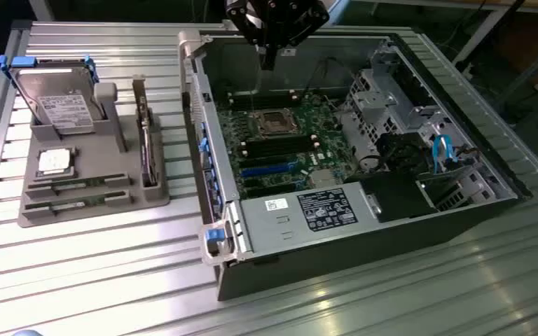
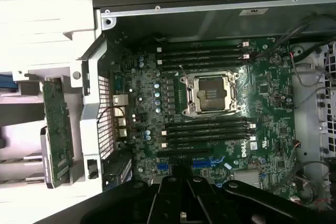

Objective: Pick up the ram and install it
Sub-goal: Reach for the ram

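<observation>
Pincer [image 1: 269, 59]: above the open case [image 1: 372, 241]; how wide it stands, I cannot tell
Ram [image 1: 143, 140]: on edge in the grey holder [image 1: 92, 203] (outside the case)
Bearing: 8 o'clock from pincer, long axis 9-to-3, exterior view

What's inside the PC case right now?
Motherboard with an empty CPU socket and bare memory slots, plus a power supply; whatever lies under it is hidden. The ram stands outside, in the grey holder.

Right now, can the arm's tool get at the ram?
Probably yes. The ram stands upright in its grey holder beside the open case, nothing above it; the tool hangs over the case, whose wall lies between.
</observation>
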Motion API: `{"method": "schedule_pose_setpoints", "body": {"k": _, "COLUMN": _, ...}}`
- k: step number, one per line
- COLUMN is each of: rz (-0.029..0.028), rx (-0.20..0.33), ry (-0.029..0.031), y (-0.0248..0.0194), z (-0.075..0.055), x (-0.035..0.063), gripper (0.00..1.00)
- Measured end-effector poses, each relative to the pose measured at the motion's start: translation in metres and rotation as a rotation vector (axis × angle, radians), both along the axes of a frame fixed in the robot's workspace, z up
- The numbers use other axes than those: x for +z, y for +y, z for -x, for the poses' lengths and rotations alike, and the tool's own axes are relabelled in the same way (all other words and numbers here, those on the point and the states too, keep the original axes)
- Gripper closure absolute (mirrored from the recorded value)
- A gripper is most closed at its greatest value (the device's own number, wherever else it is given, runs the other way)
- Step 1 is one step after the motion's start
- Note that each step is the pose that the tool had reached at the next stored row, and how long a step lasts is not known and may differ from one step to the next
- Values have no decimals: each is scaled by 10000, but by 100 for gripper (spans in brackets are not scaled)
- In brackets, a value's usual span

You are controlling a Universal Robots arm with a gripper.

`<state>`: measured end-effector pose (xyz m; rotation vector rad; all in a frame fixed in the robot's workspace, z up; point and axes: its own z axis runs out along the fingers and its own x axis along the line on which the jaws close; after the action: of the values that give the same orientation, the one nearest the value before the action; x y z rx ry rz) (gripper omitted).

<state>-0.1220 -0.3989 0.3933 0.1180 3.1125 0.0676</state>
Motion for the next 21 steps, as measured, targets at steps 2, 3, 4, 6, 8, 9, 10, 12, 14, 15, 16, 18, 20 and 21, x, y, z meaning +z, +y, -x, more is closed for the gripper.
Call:
{"method": "schedule_pose_setpoints", "body": {"k": 2, "rz": 19, "rx": 0, "ry": 0, "y": 0, "z": 29, "x": -2, "gripper": 89}}
{"method": "schedule_pose_setpoints", "body": {"k": 3, "rz": 26, "rx": 0, "ry": 1, "y": 0, "z": 45, "x": -1, "gripper": 89}}
{"method": "schedule_pose_setpoints", "body": {"k": 4, "rz": 35, "rx": 0, "ry": 0, "y": 0, "z": 108, "x": -4, "gripper": 89}}
{"method": "schedule_pose_setpoints", "body": {"k": 6, "rz": 44, "rx": 0, "ry": 0, "y": 0, "z": 173, "x": -7, "gripper": 89}}
{"method": "schedule_pose_setpoints", "body": {"k": 8, "rz": 72, "rx": 1, "ry": 1, "y": 0, "z": 252, "x": -15, "gripper": 89}}
{"method": "schedule_pose_setpoints", "body": {"k": 9, "rz": 85, "rx": 0, "ry": 0, "y": 1, "z": 284, "x": -19, "gripper": 89}}
{"method": "schedule_pose_setpoints", "body": {"k": 10, "rz": 106, "rx": -1, "ry": -1, "y": 2, "z": 324, "x": -26, "gripper": 89}}
{"method": "schedule_pose_setpoints", "body": {"k": 12, "rz": 141, "rx": 1, "ry": -1, "y": 3, "z": 379, "x": -35, "gripper": 89}}
{"method": "schedule_pose_setpoints", "body": {"k": 14, "rz": 198, "rx": -1, "ry": 1, "y": 3, "z": 457, "x": -47, "gripper": 89}}
{"method": "schedule_pose_setpoints", "body": {"k": 15, "rz": 220, "rx": 0, "ry": 0, "y": 3, "z": 532, "x": -54, "gripper": 89}}
{"method": "schedule_pose_setpoints", "body": {"k": 16, "rz": 222, "rx": 0, "ry": 0, "y": 4, "z": 603, "x": -56, "gripper": 89}}
{"method": "schedule_pose_setpoints", "body": {"k": 18, "rz": 221, "rx": 0, "ry": -14, "y": 3, "z": 782, "x": -57, "gripper": 89}}
{"method": "schedule_pose_setpoints", "body": {"k": 20, "rz": 221, "rx": 0, "ry": -35, "y": 3, "z": 968, "x": -58, "gripper": 89}}
{"method": "schedule_pose_setpoints", "body": {"k": 21, "rz": 222, "rx": 1, "ry": -51, "y": 3, "z": 1104, "x": -58, "gripper": 89}}
